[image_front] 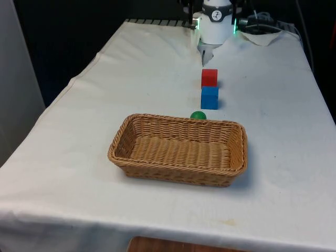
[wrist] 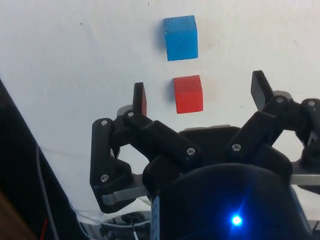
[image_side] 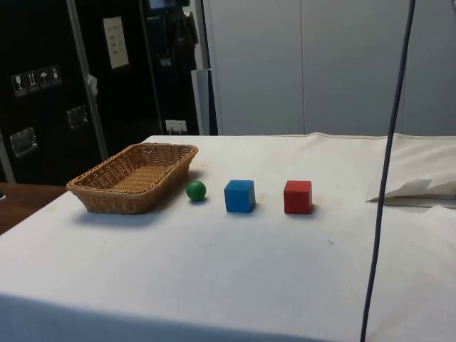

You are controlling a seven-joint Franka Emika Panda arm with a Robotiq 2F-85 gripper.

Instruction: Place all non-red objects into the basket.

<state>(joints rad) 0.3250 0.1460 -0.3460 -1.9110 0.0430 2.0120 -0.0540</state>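
front view down table, side view low, wrist view overhead, all sharing red cube (image_front: 209, 77)

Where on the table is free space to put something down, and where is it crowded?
The white cloth is bare on the front view's left of the basket, and also on its right, toward the table edge. The basket holds nothing. It is crowded in the row behind it: green ball, blue cube, red cube, with small gaps.

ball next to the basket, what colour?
Green. The ball shows best in the side view, beside the basket.
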